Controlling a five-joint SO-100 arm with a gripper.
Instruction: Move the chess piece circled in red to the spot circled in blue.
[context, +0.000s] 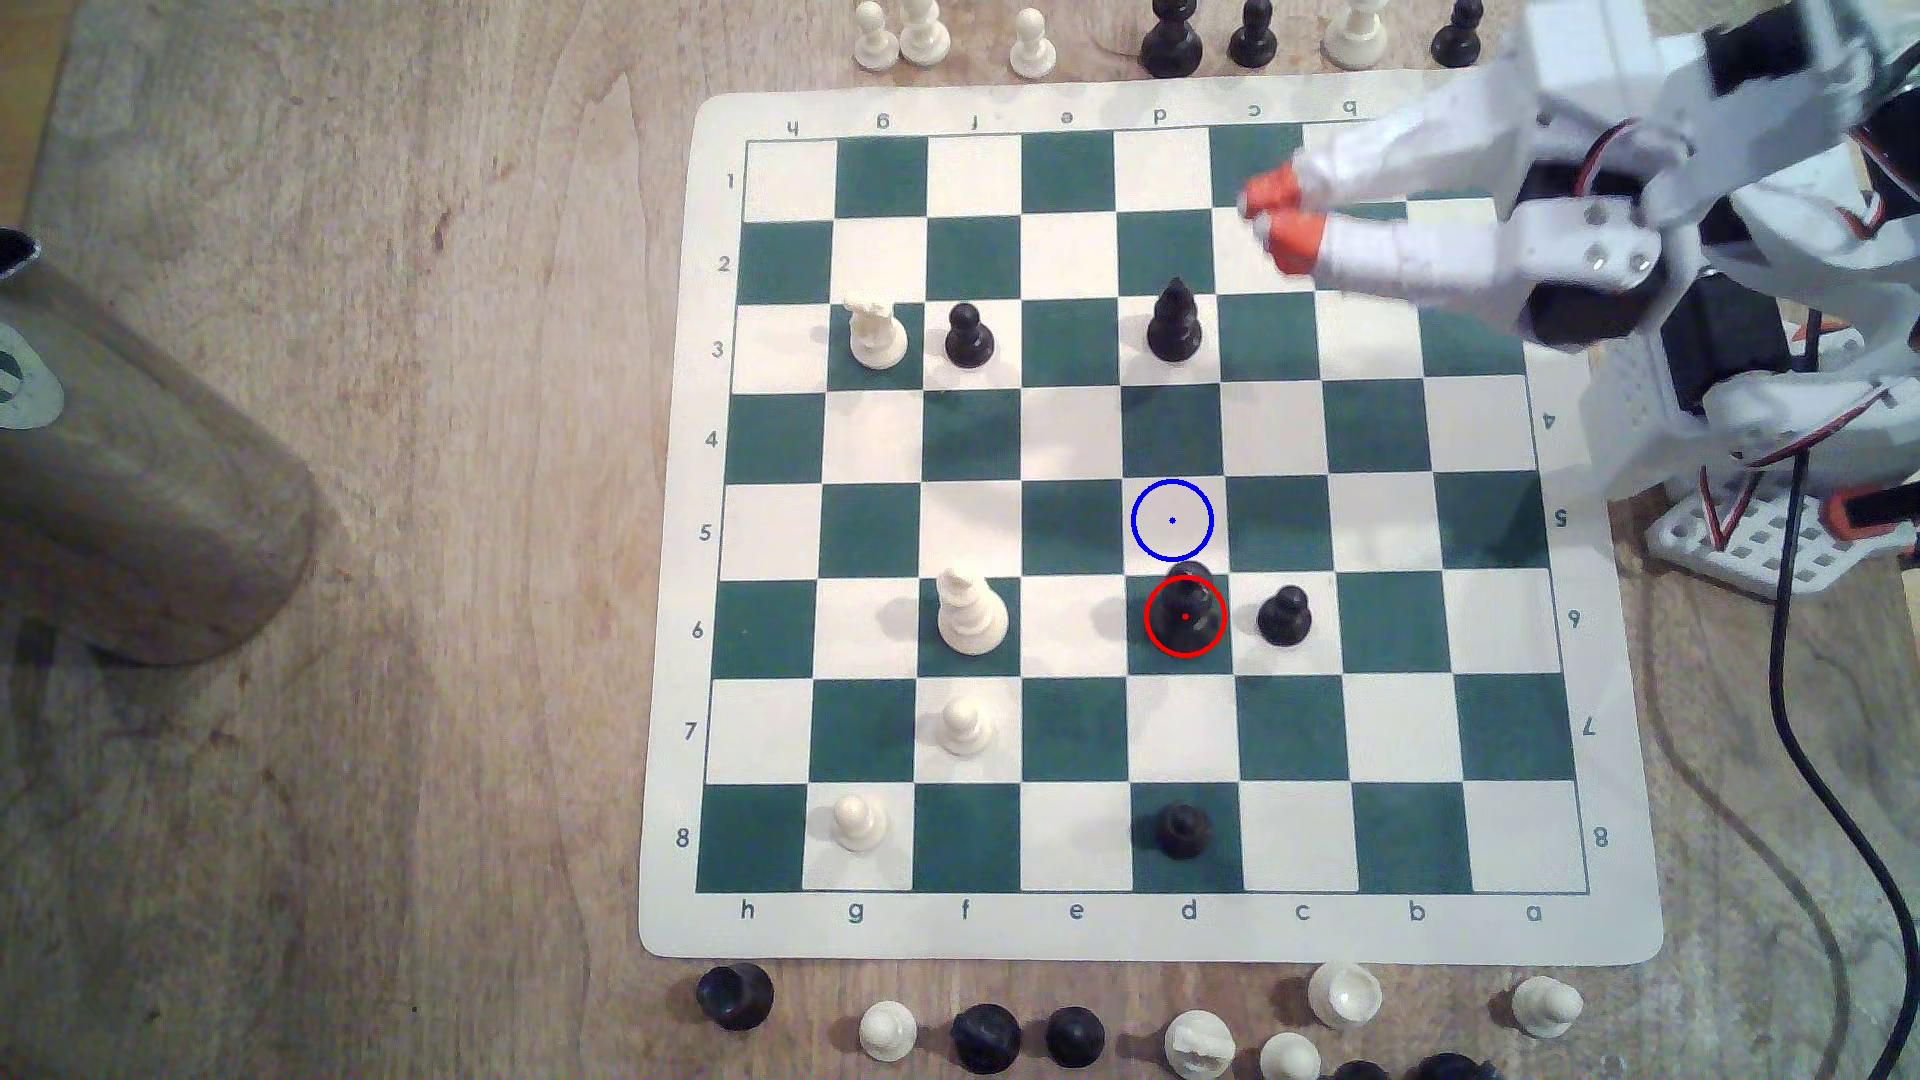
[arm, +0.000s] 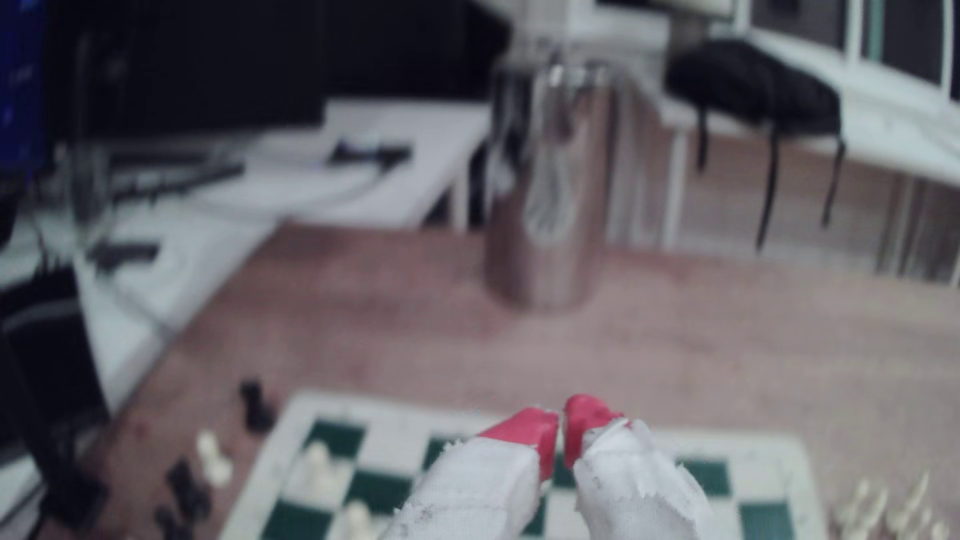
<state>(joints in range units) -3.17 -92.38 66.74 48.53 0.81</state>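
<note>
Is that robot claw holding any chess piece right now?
No. The end effector is closed on nothing, high over the board's corner; the red-circled black piece stands untouched on its square.

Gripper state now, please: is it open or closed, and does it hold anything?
Gripper: closed, its orange-tipped fingers nearly touching, holding nothing; it hovers over the green-and-cream chessboard, far from the red-circled tall black chess piece.

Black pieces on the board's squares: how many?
5: the chess piece, red-circled, d6; c6 pawn; d8 piece; f3 pawn; pointed d3 piece. The arm may hide more.
</note>
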